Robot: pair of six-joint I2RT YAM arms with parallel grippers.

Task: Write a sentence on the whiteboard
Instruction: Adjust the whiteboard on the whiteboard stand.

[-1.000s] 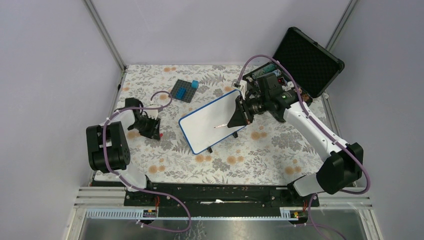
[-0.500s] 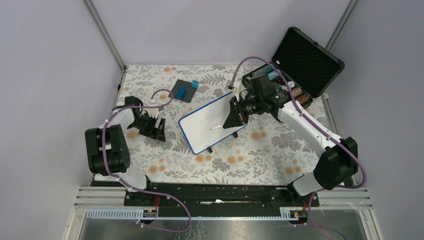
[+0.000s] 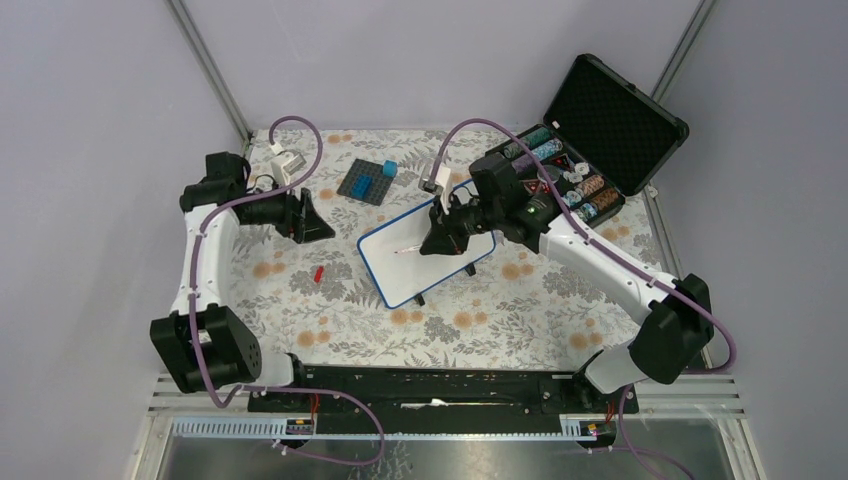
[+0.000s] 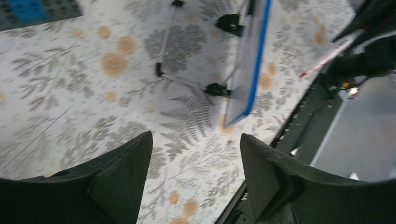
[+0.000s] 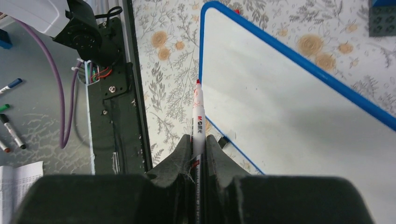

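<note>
Left gripper (image 4: 196,135) risen since earlier, swung toward far-left corner, jaws now spread, holding nothing. Small red piece (image 3: 318,272) left on floral cloth (image 3: 500,310). Grey walls around. Whiteboard (image 3: 405,270) mid-table, propped on feet. Right gripper (image 3: 432,243) clamped on marker (image 3: 408,248), tip over board; contact unclear.

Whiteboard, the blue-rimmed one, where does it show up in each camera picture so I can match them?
Top external: the whiteboard sits at the centre, set diagonally.
Left wrist: upper middle, seen nearly edge-on, on its black feet.
Right wrist: it fills the right half, beyond the marker tip.
Shared landmark: the dark studded baseplate, top left corner in left wrist, top right corner in right wrist.
</note>
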